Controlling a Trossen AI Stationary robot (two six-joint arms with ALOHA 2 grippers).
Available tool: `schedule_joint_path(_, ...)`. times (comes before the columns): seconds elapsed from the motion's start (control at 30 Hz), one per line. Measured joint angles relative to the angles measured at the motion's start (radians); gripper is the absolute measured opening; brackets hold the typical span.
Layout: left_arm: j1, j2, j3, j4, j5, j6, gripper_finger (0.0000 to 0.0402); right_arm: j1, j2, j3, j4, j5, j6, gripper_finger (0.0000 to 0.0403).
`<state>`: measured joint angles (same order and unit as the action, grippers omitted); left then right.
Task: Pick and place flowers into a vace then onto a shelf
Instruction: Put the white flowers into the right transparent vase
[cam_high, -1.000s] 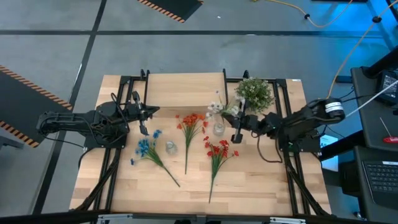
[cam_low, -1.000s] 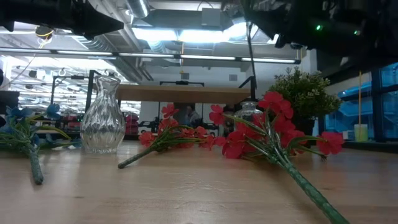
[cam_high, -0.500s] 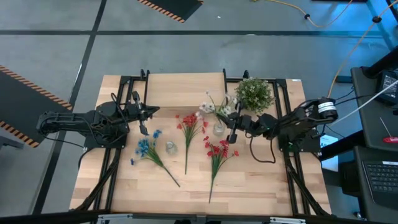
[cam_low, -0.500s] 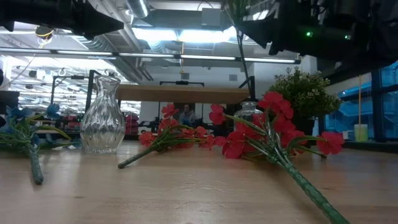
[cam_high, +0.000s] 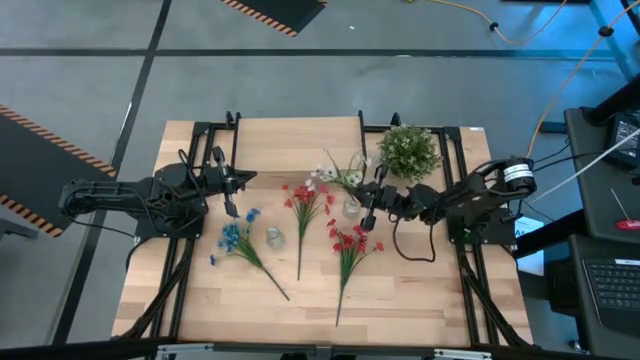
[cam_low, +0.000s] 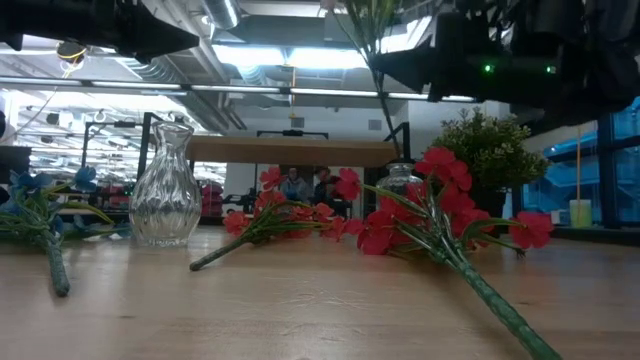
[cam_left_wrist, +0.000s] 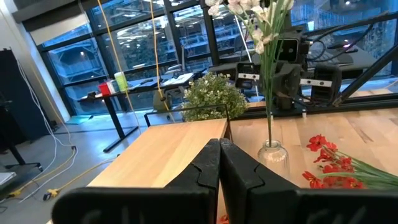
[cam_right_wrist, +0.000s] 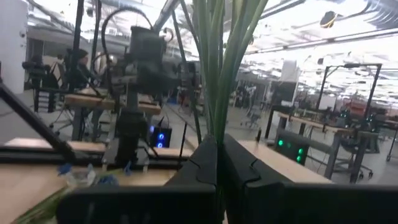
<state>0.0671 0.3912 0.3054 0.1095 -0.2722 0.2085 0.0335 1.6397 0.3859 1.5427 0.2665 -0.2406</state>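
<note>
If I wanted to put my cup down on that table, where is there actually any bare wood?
The widest bare patch is the table's near edge, beside the red flower's stem. The shelf's board is bare between the left gripper and the bushy plant. The middle is crowded: blue flower, tall vase, orange-red flower, small vase.

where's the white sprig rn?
High view, right of table centre: the white sprig is pinched in the right gripper, its stem down in the small glass vase, between the orange-red sprig and the bushy green plant.
</note>
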Motion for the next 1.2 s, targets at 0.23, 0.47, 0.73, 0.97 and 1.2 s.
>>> schedule_joint_path(0.23, 0.000, 0.000, 0.000, 0.000, 0.000, -0.002, 0.0004, -0.041, 0.054, 0.004, 0.026, -0.041, 0.027, 0.0000)
schedule_joint_path(0.47, 0.000, 0.000, 0.000, 0.000, 0.000, -0.003, 0.0004, -0.048, 0.054, 0.010, 0.029, -0.051, 0.049, 0.0000)
schedule_joint_path(0.73, 0.000, 0.000, 0.000, 0.000, 0.000, -0.003, 0.0004, -0.023, 0.054, -0.001, 0.017, -0.034, 0.080, 0.0000)
schedule_joint_path(0.97, 0.000, 0.000, 0.000, 0.000, 0.000, -0.004, 0.0004, 0.017, 0.054, -0.028, 0.017, 0.036, 0.079, 0.0000)
schedule_joint_path(1.2, 0.000, 0.000, 0.000, 0.000, 0.000, -0.004, 0.0004, 0.017, 0.083, -0.032, 0.009, 0.055, 0.078, 0.0000)
